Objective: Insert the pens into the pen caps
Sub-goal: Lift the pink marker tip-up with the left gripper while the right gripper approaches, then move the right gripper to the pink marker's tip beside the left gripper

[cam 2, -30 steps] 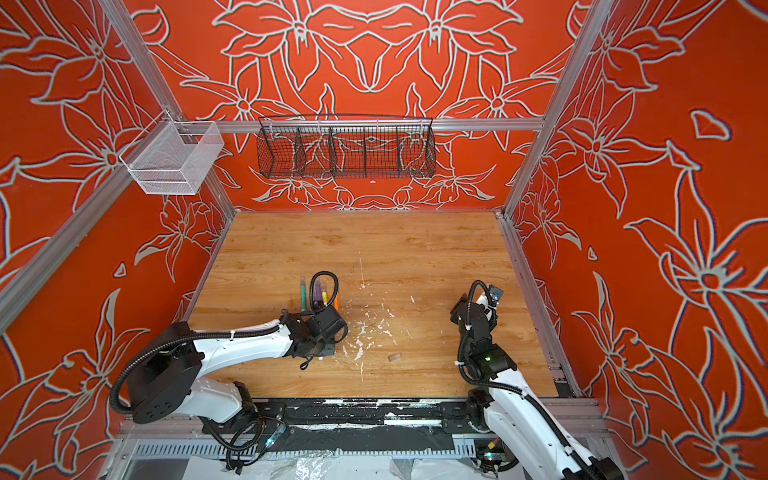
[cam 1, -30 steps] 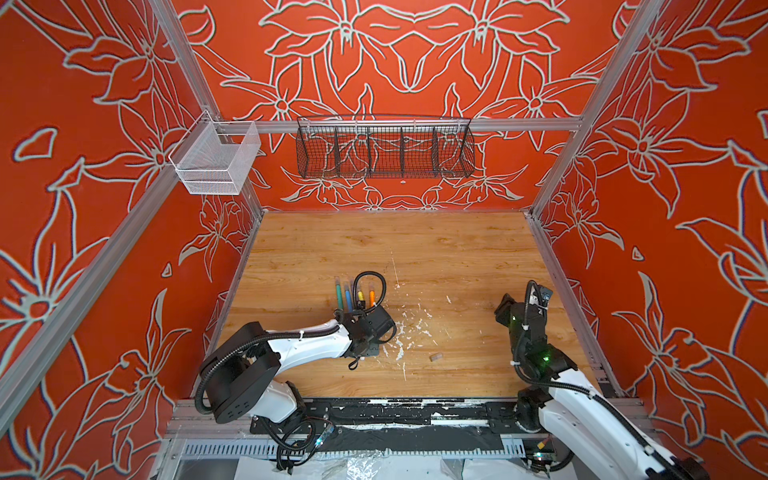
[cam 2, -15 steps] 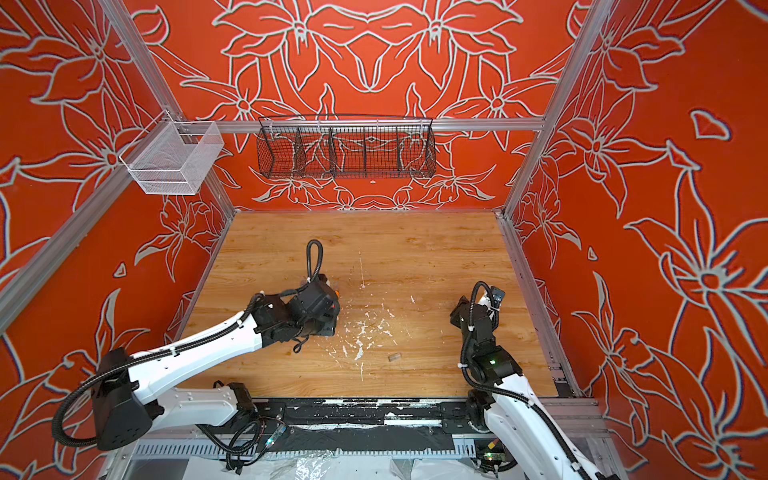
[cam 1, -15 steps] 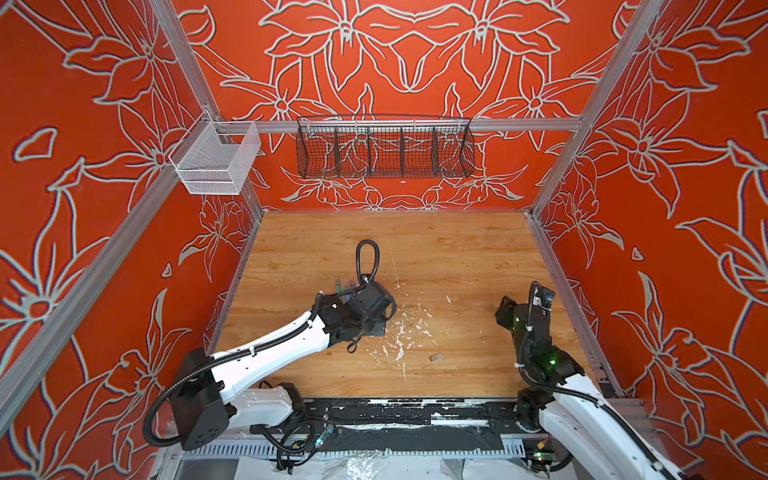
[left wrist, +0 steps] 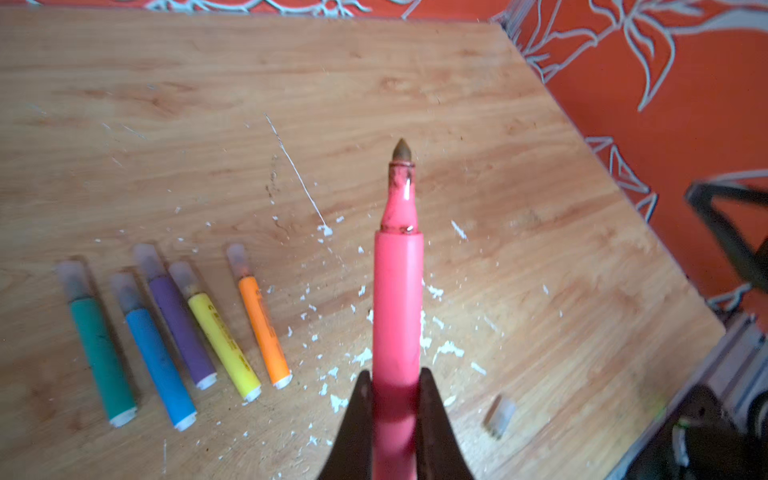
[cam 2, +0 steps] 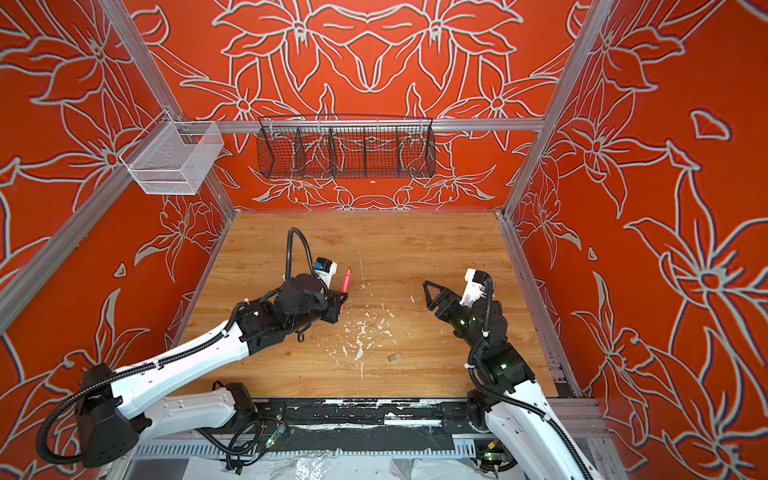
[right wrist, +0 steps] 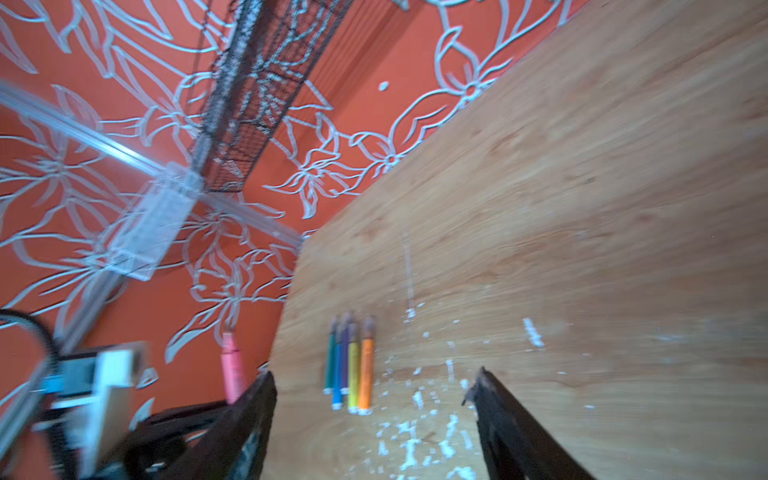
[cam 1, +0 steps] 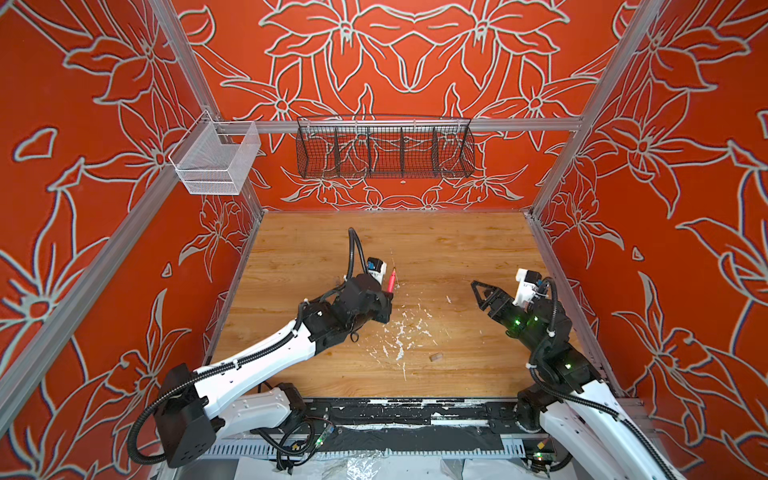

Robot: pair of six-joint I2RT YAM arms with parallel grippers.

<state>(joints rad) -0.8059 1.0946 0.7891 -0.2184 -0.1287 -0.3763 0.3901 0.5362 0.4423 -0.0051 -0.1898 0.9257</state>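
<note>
My left fingers (left wrist: 359,415) are clamped on the back end of the pink pen (left wrist: 397,299). Its bare, dark nib points toward the far side of the counter (cam 1: 457,249). In both top views the pen sticks out past the fingers, left of the counter's middle (cam 1: 391,280) (cam 2: 345,280).

My right fingers (right wrist: 503,419) stand wide apart with nothing between them. They are over the right side of the counter, well apart from the pen.

The last loose pen cap (cam 1: 436,356), a stubby translucent cylinder, lies on the counter toward the near edge. It is between the two arms, just right of the scatter of white flecks (cam 1: 399,332). On the left wrist feed I see it beside the pen's held end (left wrist: 500,415).

The other five pens lie side by side in a row on the counter, left of the pink one. From left they are the green pen (left wrist: 99,353), blue pen (left wrist: 158,357), purple pen (left wrist: 180,328), yellow pen (left wrist: 222,340) and orange pen (left wrist: 262,328). Each has a cloudy cap on its far end and a white plug at its near end. My left arm hides this row in both top views. The right wrist feed shows it, though blurred.
</note>
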